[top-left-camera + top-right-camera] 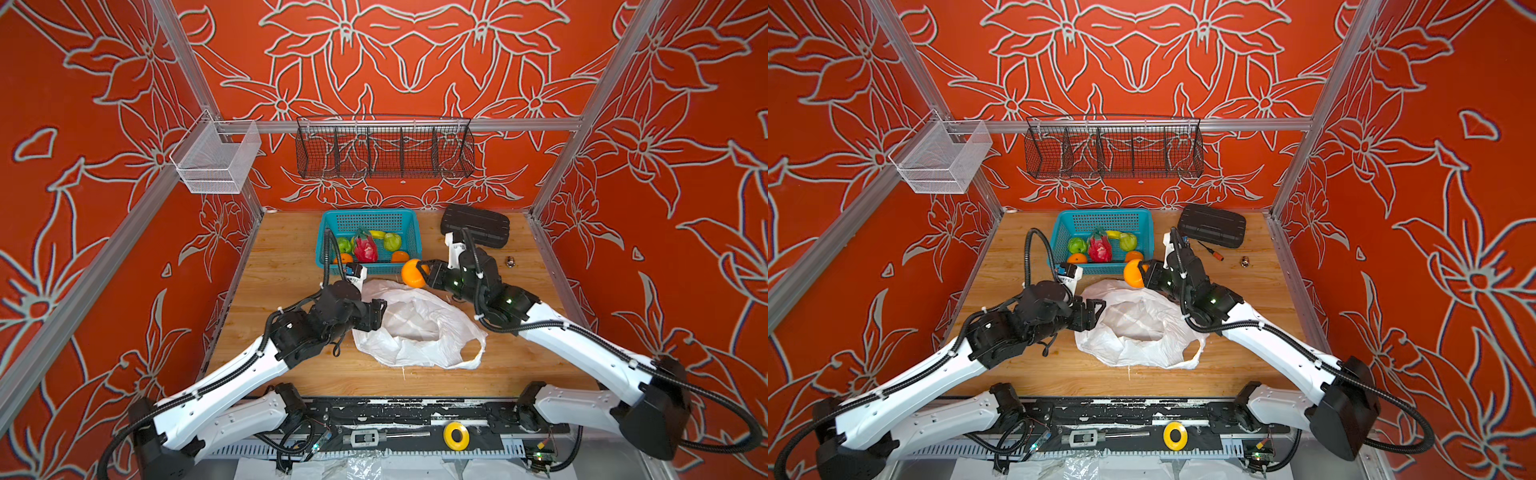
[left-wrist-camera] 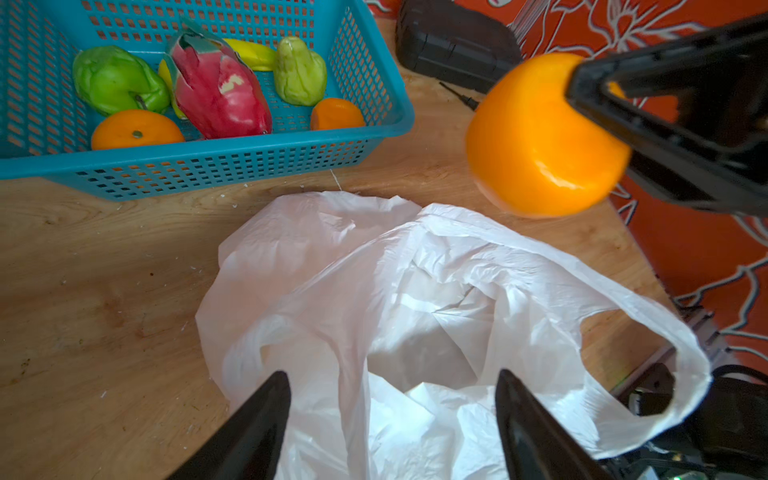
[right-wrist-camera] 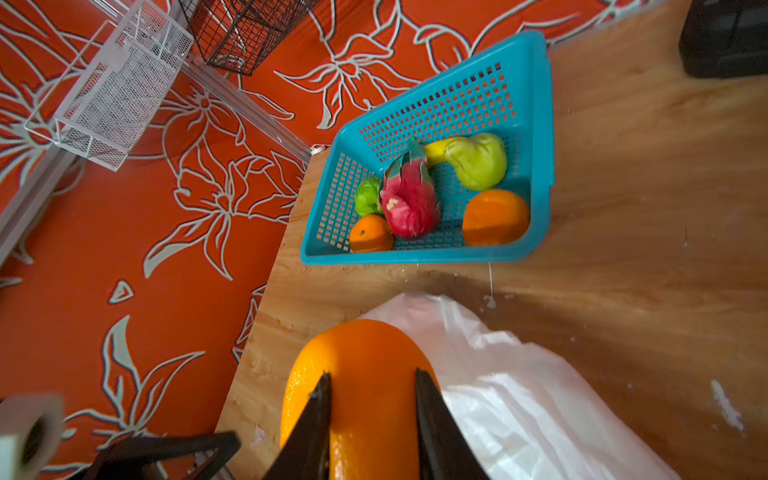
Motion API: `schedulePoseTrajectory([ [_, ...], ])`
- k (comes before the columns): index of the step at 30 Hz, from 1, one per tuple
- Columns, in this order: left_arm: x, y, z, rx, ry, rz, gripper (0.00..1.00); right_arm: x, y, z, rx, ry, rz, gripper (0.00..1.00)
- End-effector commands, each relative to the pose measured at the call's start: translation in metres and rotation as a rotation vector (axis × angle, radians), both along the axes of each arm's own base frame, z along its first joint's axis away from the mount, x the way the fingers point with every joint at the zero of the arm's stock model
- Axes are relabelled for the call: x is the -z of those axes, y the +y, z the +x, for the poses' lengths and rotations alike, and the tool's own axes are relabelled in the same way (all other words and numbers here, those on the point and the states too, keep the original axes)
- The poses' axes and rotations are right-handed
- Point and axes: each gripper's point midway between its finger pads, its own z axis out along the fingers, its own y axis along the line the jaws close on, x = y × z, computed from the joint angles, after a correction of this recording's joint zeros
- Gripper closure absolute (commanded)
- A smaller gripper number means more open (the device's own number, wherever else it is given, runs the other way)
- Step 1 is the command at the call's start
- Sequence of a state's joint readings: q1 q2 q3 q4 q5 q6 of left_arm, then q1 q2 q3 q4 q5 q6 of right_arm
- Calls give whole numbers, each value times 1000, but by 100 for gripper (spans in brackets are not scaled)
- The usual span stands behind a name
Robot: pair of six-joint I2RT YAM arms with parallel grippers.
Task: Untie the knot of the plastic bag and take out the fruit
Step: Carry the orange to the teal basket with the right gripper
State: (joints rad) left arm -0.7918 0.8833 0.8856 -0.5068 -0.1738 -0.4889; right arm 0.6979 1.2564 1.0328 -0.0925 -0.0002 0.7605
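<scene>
Could drop the orange [image 1: 412, 274], clenched shallowly by the right claw [image 3: 372, 374], short of the ten-o'clock teal basket [image 1: 370, 212], with the left claw [image 2: 393, 373] released.

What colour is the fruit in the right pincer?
The fruit is plain glossy orange all over, seen clearest in the left wrist view.

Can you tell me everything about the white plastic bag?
The thin, crinkly, see-through white plastic bag lies slumped on the wooden table, close to the teal plastic basket. Its mouth gapes open, untied, and one handle loop lies spread flat. It looks empty inside. The left gripper hovers open over its rim; whether it touches is unclear.
</scene>
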Motion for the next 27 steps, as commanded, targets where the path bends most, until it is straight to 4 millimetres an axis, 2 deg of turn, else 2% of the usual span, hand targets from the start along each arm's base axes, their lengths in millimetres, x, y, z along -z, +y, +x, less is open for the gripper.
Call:
schedulePoseTrajectory([
  [1,4,12,-11,-7,11,-4,13,6,5,24,-32,-27,-135,69],
  [6,7,28,-19,-42,1,-7,2,7,27,66,-58,-58,-228,69],
  [13,11,42,-23,-90,-9,2,0,32,43,121,-60,-56,-427,69],
  [16,14,44,-22,-97,-15,4,0,50,54,137,-104,-36,-484,69],
  [21,15,47,-21,-108,-21,17,0,86,81,154,-182,40,-489,69],
  [27,15,45,-21,-106,-20,4,0,131,91,171,-185,124,-536,69],
])
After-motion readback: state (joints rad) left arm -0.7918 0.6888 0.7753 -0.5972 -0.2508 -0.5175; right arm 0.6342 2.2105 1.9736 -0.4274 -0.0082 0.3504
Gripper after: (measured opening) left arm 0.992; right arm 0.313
